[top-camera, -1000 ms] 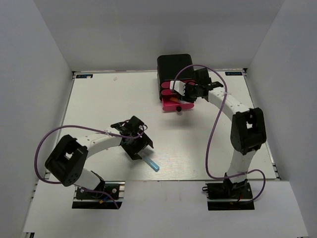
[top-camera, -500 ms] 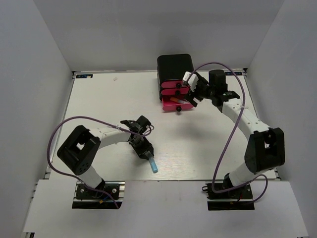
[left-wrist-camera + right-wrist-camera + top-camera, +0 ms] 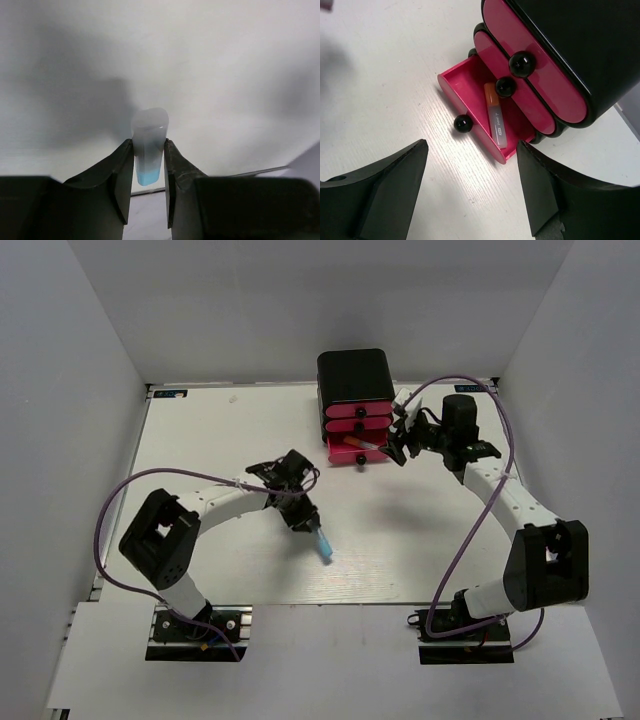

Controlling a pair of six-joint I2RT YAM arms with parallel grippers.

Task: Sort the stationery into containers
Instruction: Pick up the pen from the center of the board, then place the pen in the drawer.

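Note:
A stubby blue marker (image 3: 324, 544) with a frosted cap (image 3: 149, 135) is pinched between the fingers of my left gripper (image 3: 309, 525), which is shut on it above the middle of the table. The black box (image 3: 353, 373) at the back holds three pink drawers. The top two are closed, and the bottom drawer (image 3: 465, 90) is pulled out with an orange-grey marker (image 3: 496, 120) lying inside. My right gripper (image 3: 471, 150) hangs open and empty just in front and to the right of that open drawer (image 3: 352, 452).
White walls close in the table (image 3: 200, 440) on three sides. The black knob (image 3: 463, 123) of the open drawer juts toward the front of the table. Purple cables loop beside both arms.
My left gripper closed on the blue marker and carried it up and to the right. My right gripper opened and drew back to the right from the drawers.

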